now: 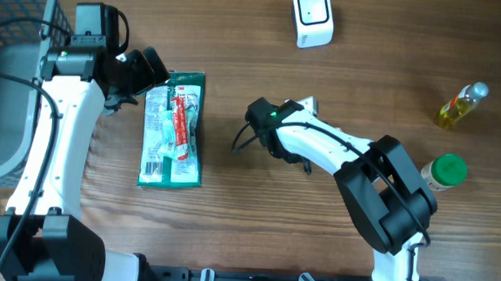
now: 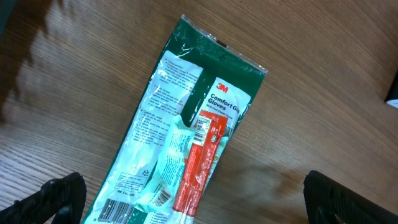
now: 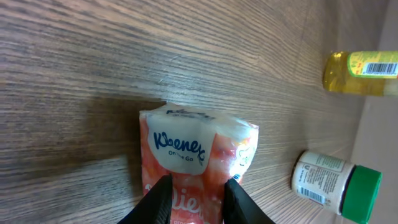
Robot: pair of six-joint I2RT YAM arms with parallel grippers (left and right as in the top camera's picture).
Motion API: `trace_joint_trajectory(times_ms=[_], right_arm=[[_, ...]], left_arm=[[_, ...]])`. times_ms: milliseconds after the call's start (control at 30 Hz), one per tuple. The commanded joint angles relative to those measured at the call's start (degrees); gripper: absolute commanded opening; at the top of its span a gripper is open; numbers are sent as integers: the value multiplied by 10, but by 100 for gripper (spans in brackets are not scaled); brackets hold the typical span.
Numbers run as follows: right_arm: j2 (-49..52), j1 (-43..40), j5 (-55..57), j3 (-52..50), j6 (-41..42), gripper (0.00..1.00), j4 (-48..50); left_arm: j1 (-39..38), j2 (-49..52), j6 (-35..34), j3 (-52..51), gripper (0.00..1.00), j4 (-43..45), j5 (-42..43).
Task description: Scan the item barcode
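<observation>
A peach and white Kleenex tissue pack [image 3: 198, 146] lies flat on the wood. My right gripper [image 3: 197, 185] is over its near end, the two dark fingers slightly parted with the pack's face showing between them. In the overhead view the right gripper [image 1: 298, 108] is at the table's middle. A green 3M gloves package [image 2: 186, 124] lies under my left gripper [image 2: 205, 202], which is wide open near its upper end. On the package [image 1: 173, 129] rest a red stick pack [image 2: 200, 162] and a small teal sachet [image 2: 168, 180], both showing barcodes. The white scanner [image 1: 313, 18] stands at the back.
A yellow oil bottle [image 1: 462, 105] lies at the far right, and a green-lidded jar [image 1: 444, 171] lies near the right arm's elbow. Both also show in the right wrist view, the bottle [image 3: 364, 71] and the jar [image 3: 336, 183]. A grey basket [image 1: 2, 73] fills the left edge.
</observation>
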Motion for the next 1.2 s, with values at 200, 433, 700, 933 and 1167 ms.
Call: trace_joint_trajectory(times_ms=[200,433,700,933,1167], right_arm=[[-14,2,-61,22,6,28,2],[-17,2,-74,34,6,29,2],[-27,-3,-73,64,-23,36,-5],[-100,-7,-67,64,-21,50,6],[-153,-133,-346,47,-69,80,-9]], left_arm=[[2,0,11,2,100,0,0],[2,0,11,2,100,0,0],[2,0,11,2,100,0,0],[2,0,11,2,100,0,0],[2,0,11,2,100,0,0]])
